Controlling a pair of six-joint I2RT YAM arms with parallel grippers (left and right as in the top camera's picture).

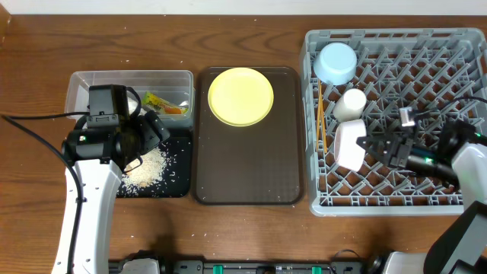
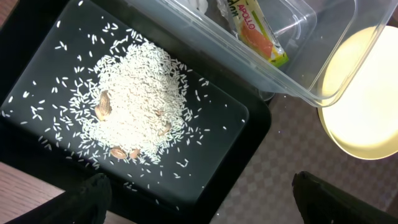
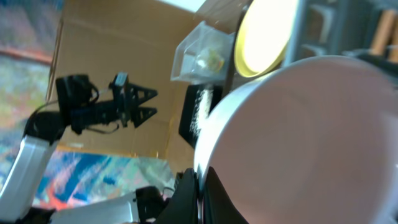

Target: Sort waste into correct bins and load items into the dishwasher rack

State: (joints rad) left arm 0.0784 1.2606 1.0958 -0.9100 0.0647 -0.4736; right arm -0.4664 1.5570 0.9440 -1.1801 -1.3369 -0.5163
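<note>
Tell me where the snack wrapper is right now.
Overhead view: the wrapper lies inside the clear tub at the left, just behind the black tray of rice and left of the yellow plate.

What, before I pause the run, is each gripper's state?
Left gripper: open, empty, above the black tray.
Right gripper: closed on the pale bowl by its rim, over the rack.

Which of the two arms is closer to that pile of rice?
Left. The left gripper hangs open high above the rice in the black tray; the right gripper is far off, over the grey rack, clamped on a pale bowl.
</note>
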